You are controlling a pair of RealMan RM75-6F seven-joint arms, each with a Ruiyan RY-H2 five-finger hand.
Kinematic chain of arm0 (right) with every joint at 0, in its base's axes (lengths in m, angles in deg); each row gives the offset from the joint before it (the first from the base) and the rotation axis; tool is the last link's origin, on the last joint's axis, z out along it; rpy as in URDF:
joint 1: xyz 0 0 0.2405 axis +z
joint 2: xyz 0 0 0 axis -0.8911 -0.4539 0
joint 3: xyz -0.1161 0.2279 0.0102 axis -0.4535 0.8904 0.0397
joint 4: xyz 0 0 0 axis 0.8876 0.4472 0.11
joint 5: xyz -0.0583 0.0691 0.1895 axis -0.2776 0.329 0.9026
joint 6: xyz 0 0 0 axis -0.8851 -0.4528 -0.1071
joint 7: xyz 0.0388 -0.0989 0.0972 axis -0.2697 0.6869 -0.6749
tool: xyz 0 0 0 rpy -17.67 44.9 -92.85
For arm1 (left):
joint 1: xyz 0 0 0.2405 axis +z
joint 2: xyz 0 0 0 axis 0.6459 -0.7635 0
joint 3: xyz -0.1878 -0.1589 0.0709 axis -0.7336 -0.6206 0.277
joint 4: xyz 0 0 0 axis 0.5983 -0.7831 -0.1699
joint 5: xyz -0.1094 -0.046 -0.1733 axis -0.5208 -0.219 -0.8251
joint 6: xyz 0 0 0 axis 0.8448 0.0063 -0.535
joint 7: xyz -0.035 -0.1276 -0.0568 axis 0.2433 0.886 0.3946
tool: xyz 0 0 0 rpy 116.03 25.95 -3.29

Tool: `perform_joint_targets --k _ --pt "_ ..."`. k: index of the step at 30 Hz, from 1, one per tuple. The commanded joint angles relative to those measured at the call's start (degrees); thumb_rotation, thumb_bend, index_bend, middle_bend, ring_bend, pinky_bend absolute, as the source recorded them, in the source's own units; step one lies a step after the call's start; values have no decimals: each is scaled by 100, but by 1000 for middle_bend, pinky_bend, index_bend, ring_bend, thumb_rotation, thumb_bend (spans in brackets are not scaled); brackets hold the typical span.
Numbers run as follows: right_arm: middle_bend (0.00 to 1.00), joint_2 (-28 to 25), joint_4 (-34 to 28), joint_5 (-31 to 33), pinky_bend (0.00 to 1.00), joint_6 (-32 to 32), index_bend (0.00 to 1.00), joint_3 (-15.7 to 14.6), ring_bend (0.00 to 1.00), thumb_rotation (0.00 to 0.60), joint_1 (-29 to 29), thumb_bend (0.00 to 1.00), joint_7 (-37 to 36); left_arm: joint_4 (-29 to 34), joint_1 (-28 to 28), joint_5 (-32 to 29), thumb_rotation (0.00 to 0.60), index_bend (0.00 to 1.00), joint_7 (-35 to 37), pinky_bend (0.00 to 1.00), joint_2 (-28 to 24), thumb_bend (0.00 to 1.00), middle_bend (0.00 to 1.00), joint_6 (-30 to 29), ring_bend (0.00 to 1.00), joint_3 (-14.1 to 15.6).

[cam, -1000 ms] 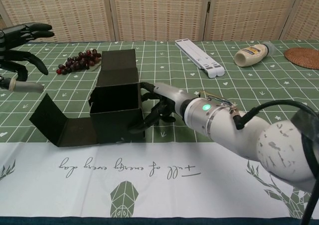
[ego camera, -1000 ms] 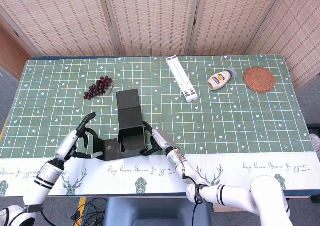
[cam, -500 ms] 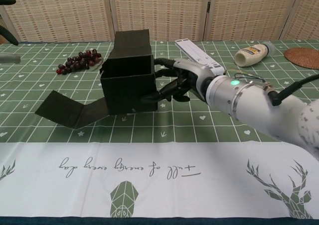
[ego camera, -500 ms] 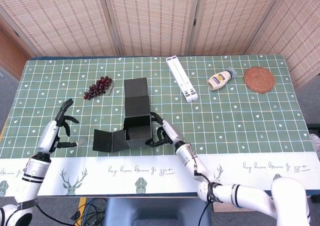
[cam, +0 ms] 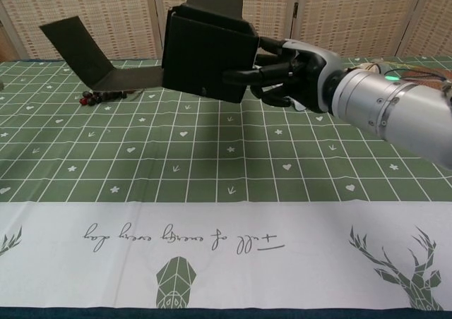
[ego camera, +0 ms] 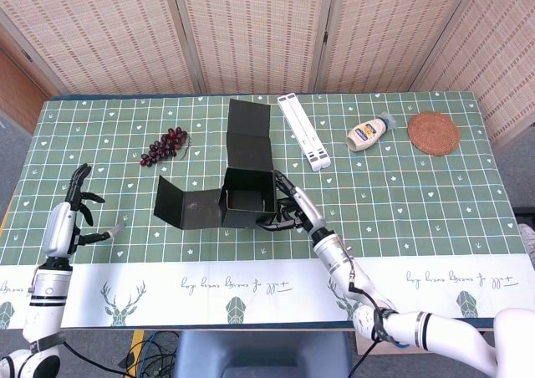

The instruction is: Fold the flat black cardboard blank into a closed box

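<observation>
While the half-folded box (ego camera: 247,199) is gripped by the right hand (ego camera: 292,208) and held up off the table (ego camera: 401,194) near its middle, one flap stuck out left, left hand (ego camera: 73,213) spread wide at the far left, nothing held, grapes (ego camera: 164,146) behind.

- The box (ego camera: 247,201) sits mid-table (ego camera: 418,202), held off the cloth in the chest view, with one flap (ego camera: 180,204) reaching left and another (ego camera: 251,135) rising behind.
- The right hand (ego camera: 288,211) is against the box's right side.
- The left hand (ego camera: 75,215) is well apart, at the table's left edge.
- Grapes (ego camera: 165,146) lie behind and left of the box.
- Stand (ego camera: 303,131), bottle (ego camera: 368,133) and coaster (ego camera: 433,133) lie behind and to the right, in that order rightwards.
</observation>
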Motion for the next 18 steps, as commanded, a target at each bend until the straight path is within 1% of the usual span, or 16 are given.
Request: perform_joint_targets --k 1,5,9,15,18 --pt "333 -128 -142 -429 942 -7 82 3 737 600 -210 255 -756 -187 3 -14 600 0 -97 668 268 30 0 -131 396 -105" --pt "333 -99 -92 -621 942 -11 88 -82 737 600 -232 256 -1139 -341 -108 177 600 0 -225 667 623 30 0 -341 396 -223" --pt "333 -25 6 -765 942 -18 92 -194 737 600 -208 256 -1372 -450 -292 484 600 0 -448 666 952 30 0 -475 396 -262" --pt "333 118 147 -840 942 -76 94 -294 737 600 -148 256 -1499 -516 -485 829 600 0 -621 663 1312 30 0 -610 396 -262" --pt "333 162 189 -936 942 -114 94 -371 737 600 -121 257 -1548 -474 -539 1017 600 0 -734 656 1463 30 0 -698 396 -204"
